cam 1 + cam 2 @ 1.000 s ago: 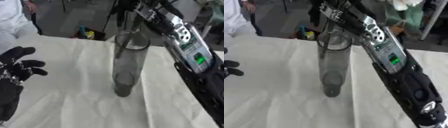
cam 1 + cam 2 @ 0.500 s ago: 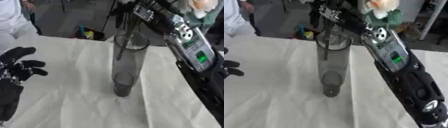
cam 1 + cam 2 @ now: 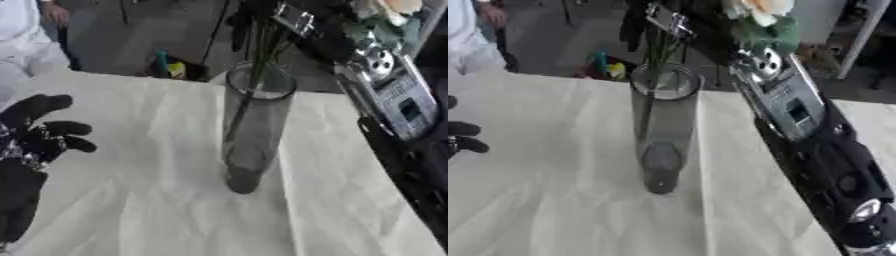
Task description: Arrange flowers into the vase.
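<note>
A tall cylindrical vase [image 3: 251,125] of smoky clear glass is seen upright near the middle of the surface [image 3: 157,200], which is covered with a creased, off-white cloth. Dark green flower stems [image 3: 254,75] are held at the vase's mouth, their lower ends already inside the glass and slanting down toward its left wall. The stems are gripped from the side by the right hand [image 3: 654,20], whose black fingers are curled round them at the top of the frame. A pale cream bloom with dusty green leaves [image 3: 759,17] is seen behind the right forearm (it belongs to the same bunch). The forearm itself, black with a silver-grey panel [image 3: 785,100], is stretched diagonally from the lower right corner to the vase. The left hand [image 3: 35,145] is held above the cloth at the left edge, well apart from the vase, its black fingers relaxed and spread, with nothing in them.
</note>
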Motion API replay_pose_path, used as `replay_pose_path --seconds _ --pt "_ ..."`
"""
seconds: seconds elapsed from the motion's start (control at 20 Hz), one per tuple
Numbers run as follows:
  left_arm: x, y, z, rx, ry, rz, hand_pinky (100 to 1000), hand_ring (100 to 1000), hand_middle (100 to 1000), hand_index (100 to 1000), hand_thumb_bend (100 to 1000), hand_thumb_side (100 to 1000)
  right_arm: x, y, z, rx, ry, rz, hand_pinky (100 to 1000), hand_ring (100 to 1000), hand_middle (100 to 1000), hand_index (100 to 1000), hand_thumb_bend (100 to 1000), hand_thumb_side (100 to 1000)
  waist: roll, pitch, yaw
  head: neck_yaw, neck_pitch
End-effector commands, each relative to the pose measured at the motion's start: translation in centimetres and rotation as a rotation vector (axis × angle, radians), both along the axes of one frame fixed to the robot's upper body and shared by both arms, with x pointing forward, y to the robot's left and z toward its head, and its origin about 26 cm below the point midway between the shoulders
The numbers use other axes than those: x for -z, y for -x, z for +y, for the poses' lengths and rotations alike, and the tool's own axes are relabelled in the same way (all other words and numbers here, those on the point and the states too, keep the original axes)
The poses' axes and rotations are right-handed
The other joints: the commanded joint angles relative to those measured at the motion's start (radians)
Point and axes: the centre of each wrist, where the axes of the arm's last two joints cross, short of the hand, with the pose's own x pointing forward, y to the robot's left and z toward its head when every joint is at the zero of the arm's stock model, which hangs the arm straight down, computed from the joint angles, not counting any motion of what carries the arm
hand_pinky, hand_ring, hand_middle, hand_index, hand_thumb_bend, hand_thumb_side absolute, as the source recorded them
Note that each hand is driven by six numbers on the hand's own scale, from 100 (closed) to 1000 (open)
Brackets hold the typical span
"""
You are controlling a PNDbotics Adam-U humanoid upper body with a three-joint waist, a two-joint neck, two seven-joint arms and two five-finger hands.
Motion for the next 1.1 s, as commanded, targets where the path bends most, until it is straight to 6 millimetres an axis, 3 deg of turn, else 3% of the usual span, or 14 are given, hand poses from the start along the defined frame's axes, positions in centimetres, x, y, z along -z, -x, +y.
replay_pose_path --seconds 0.05,0.6,1.1 --pt "-0.39 0.24 -0.37 0.016 -0.007 -0.019 650 728 822 894 155 1000 -1.46 0.69 -0.85 0.011 0.007 -0.040 859 553 474 587 100 908 0.004 0.000 -0.003 0.002 -0.015" --pt "-0.40 0.24 -0.37 0.018 -0.011 -0.021 650 728 823 893 154 1000 -1.72 1.16 -1.29 -0.012 0.149 -0.126 936 712 629 772 100 1000 0.006 0.000 -0.003 0.005 -0.021" --pt "-0.41 0.24 -0.41 0.021 -0.015 -0.020 650 728 824 893 154 1000 -1.70 1.07 -1.56 -0.058 0.256 -0.205 950 776 698 830 100 1000 0.005 0.002 -0.001 0.006 -0.023"
